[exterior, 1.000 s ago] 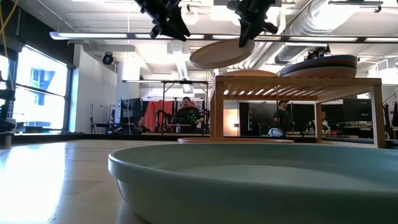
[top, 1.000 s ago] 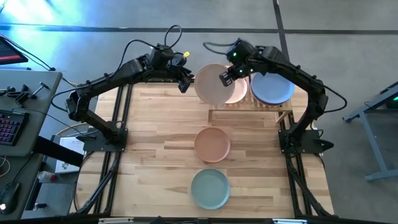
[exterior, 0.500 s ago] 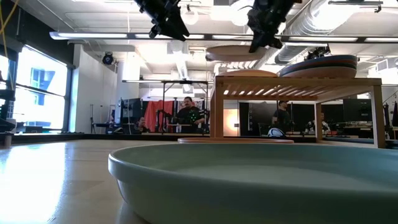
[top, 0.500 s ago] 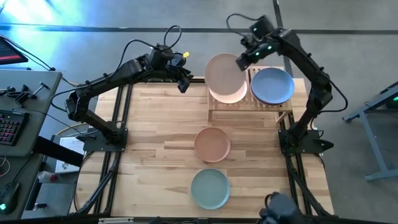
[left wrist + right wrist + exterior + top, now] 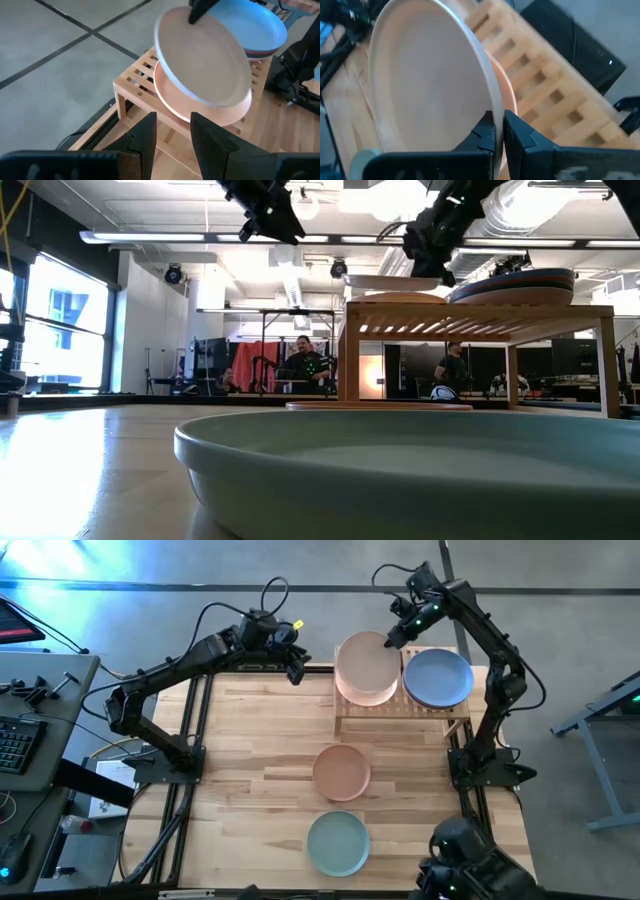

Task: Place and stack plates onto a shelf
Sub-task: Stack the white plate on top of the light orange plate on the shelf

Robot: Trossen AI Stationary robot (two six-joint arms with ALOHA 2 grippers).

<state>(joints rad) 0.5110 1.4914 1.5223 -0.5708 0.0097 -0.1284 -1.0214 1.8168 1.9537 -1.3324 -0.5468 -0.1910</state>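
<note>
**Beige plate held low over the shelf's left stack**

The butcher-block worktop carries everything. At its far edge, toward the right corner, stands the slatted wooden shelf, raised on legs in the low view.

On the shelf's right half lies a stack topped by the light blue plate; the left wrist view shows a darker plate and a reddish rim under it. On the left half rests the pale pink plate, seen as a glowing rim in the left wrist view.

Just above that pink plate the beige plate hangs nearly level, apart from it in the low view and somewhat tilted in the left wrist view. The right gripper pinches this plate by its rim on the side nearest the blue stack; the right wrist view shows both fingers pressed on the rim edge.

Near the worktop's middle lies the salmon plate. The mint plate sits by the near edge and fills the low view's foreground.

The left gripper hovers over the far edge, left of the shelf, its fingers spread and holding nothing.

A person sits in the room beyond the table.
</note>
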